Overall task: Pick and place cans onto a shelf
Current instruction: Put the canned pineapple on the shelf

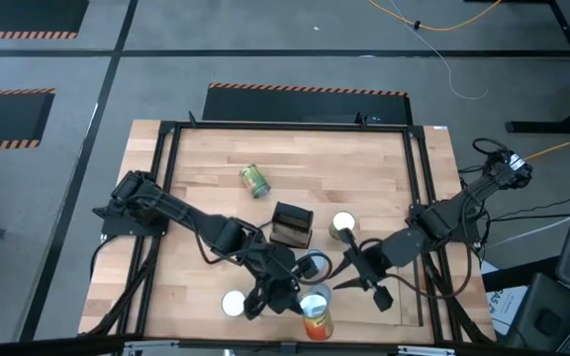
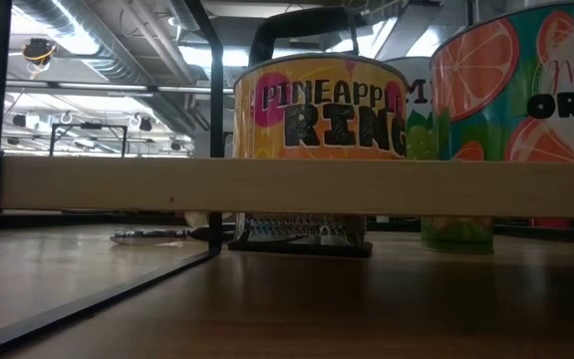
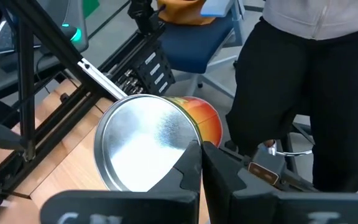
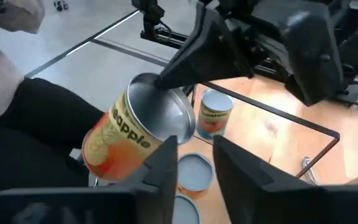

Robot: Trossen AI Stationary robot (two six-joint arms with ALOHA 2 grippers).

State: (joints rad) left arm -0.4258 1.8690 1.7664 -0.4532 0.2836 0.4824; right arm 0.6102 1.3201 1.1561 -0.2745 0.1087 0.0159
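High view first: both arms reach toward the table's near edge, where the left gripper (image 1: pixel 277 290) sits over a pineapple can (image 1: pixel 316 314) tilted at the front of the wooden tabletop (image 1: pixel 364 178). The left wrist view shows this can (image 3: pixel 148 146) leaning, its silver end facing the camera and its long axis running away toward the orange label side; the left fingers (image 3: pixel 188 171) are pressed together against its rim. In the right wrist view the same can (image 4: pixel 132 134) lies aslant, its label reading "apple" along the side, with the other arm's dark finger laid on its silver end. The right gripper (image 4: pixel 194 158) hangs just above it with its jaws parted and nothing between them; whether they touch the can I cannot quite tell.

Other cans stand apart: a green one (image 1: pixel 254 180) lies on its side mid-table, long axis slanting across the boards; one (image 1: pixel 344 225) stands upright beside a small black box (image 1: pixel 292 223); a white-topped one (image 1: pixel 234 304) stands near the front edge. The shelf (image 2: pixel 297 187) crosses the low view as a pale wooden board, with upright cans labelled pineapple rings (image 2: pixel 319 105) and orange (image 2: pixel 521 80) behind it. A person in dark trousers (image 3: pixel 309 93) stands beyond the table.
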